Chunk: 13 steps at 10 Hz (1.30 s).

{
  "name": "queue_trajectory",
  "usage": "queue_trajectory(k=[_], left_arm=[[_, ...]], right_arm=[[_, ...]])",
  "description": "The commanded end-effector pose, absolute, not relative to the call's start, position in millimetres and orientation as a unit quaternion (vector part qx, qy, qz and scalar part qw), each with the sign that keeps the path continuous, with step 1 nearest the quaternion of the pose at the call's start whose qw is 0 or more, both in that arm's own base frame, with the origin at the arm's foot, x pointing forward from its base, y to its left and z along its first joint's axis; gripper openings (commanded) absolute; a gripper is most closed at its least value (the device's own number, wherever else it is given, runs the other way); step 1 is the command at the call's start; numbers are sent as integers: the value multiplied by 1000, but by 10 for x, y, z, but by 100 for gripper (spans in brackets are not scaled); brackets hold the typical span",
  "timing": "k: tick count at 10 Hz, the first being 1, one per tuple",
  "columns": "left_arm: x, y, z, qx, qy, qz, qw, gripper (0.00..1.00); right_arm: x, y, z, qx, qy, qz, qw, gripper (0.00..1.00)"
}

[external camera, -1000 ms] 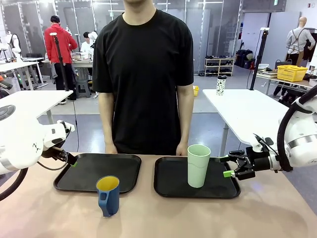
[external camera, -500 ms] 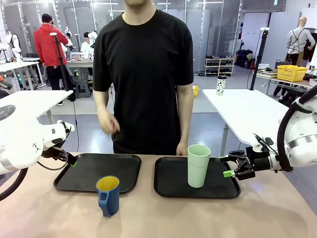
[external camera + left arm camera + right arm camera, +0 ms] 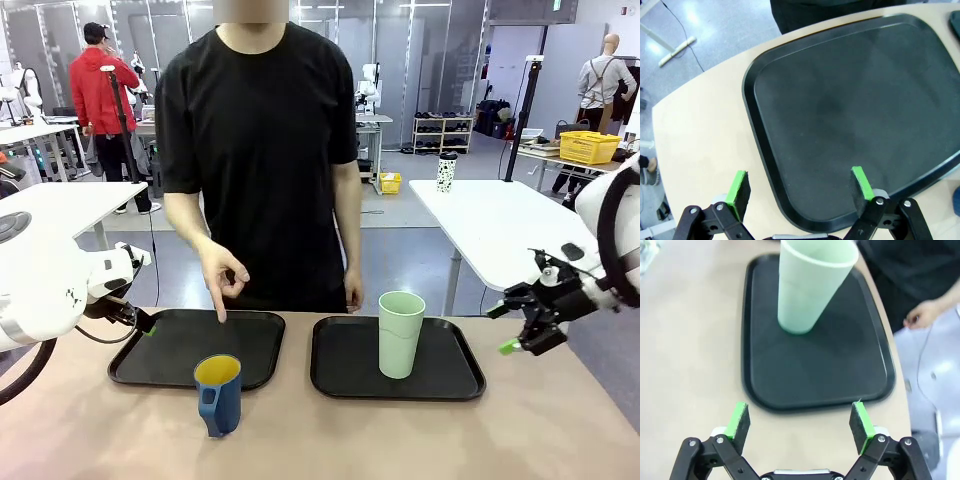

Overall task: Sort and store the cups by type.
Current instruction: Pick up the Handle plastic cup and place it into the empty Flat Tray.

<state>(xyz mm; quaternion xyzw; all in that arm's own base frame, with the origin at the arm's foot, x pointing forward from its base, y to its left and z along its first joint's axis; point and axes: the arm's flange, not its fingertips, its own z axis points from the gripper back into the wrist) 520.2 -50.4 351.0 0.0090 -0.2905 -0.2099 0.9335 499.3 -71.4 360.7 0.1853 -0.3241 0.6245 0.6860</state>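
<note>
Tall mint-green tumbler (image 3: 401, 334) stands on the right black tray (image 3: 340, 385). Dark blue handled mug (image 3: 218, 394) waits on the table, apparently unsorted. Left gripper (image 3: 799, 174) and right gripper (image 3: 800, 406) gape empty.

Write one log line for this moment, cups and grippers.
green cup: on right tray | blue mug: on table before left tray | person's hand: pointing at left tray | left gripper: open | right gripper: open
</note>
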Motion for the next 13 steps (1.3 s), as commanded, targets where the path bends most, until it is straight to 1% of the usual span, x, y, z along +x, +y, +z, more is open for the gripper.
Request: queue_trajectory(k=[1,2,4,6,8,9,13], left_arm=[[5201,-511,3525,11,-291,-213,933,100],[5201,-511,3525,11,-291,-213,933,100],[5201,-511,3525,11,-291,-213,933,100],[5201,-511,3525,11,-291,-213,933,100],[5201,-511,3525,11,-291,-213,933,100],[5201,-511,3525,11,-291,-213,933,100],[5201,-511,3525,11,-291,-213,933,100]], right_arm=[[4717,-551,3896,134,-229,635,725,100],[4630,-531,4006,108,-191,636,740,100],[4490,-461,4137,94,-140,637,752,100],[4408,-425,4171,84,-112,629,765,100],[4419,-425,4118,67,-115,622,771,100],[4436,-451,4131,80,-120,637,757,100],[4436,-451,4131,80,-120,637,757,100]])
